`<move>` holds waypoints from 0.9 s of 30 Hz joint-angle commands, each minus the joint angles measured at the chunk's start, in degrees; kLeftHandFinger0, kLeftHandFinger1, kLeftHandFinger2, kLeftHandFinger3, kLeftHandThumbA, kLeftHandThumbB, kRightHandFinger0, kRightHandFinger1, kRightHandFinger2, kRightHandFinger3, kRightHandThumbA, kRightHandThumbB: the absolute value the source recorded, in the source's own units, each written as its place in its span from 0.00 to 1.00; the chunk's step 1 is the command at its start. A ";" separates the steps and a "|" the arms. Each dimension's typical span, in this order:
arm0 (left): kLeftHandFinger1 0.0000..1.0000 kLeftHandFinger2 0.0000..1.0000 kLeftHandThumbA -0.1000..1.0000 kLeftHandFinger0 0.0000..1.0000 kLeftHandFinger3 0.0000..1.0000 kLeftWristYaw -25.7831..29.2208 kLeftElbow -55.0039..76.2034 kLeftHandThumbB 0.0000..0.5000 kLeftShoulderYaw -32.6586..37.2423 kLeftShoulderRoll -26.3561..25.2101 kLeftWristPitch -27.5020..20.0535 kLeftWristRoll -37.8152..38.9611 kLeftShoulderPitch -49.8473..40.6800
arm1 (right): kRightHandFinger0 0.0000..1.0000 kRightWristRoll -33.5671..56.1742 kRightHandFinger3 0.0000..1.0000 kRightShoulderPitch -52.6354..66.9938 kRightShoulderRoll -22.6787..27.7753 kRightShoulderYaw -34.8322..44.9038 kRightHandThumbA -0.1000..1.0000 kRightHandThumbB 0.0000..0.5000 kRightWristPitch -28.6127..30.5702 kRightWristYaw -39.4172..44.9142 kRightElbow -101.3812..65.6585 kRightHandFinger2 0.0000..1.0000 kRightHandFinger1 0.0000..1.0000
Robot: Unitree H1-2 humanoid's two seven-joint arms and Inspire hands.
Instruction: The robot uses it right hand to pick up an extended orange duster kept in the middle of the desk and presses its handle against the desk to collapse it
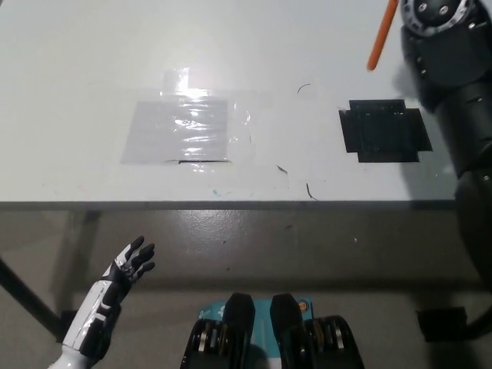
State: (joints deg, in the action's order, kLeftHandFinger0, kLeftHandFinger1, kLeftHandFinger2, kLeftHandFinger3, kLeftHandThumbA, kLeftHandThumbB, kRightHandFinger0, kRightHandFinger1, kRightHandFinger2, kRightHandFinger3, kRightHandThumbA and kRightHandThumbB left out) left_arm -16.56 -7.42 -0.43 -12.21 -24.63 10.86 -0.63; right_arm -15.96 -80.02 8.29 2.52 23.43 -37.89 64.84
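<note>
Right robot hand grips orange duster handle-down above the table for the collapse press; left robot hand spread, idle below edge.

White desk, glare on clear tape patch, black tape square; grey floor below edge.

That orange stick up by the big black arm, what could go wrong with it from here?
The orange handle hangs tilted above the desk, so pressed down at a slant it might skid instead of collapsing. The black right arm hides its own hand and most of the duster, so the hold cannot be checked; a loose hold could let it slip. The white left hand rests below the desk edge, too far away to steady anything.
</note>
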 commanded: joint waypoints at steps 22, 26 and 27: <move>1.00 1.00 0.98 1.00 1.00 -0.78 1.57 0.55 -0.75 -1.02 -1.57 1.91 1.10 | 0.00 4.38 0.63 1.37 -3.38 -2.41 0.00 0.23 3.50 -9.44 9.37 0.44 0.04; 1.00 1.00 0.98 1.00 1.00 -0.89 1.83 0.56 -0.59 -1.08 -1.35 1.95 0.94 | 0.00 3.60 0.56 3.11 -3.10 -5.67 0.00 0.15 3.50 -10.78 7.83 0.45 0.05; 1.00 1.00 0.98 1.00 1.00 -0.95 1.76 0.55 -0.58 -1.04 -1.46 2.10 1.00 | 0.00 3.71 0.53 3.20 -3.08 -6.03 0.00 0.15 3.50 -10.89 7.77 0.45 0.05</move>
State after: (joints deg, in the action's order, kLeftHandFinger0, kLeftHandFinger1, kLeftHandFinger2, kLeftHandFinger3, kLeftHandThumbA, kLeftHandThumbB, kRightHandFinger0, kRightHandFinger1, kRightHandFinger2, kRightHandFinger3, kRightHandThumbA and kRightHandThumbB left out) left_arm -16.60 -7.32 -0.57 -12.33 -24.64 11.26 -0.28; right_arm -11.58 -74.60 4.69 -1.76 23.90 -45.94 74.73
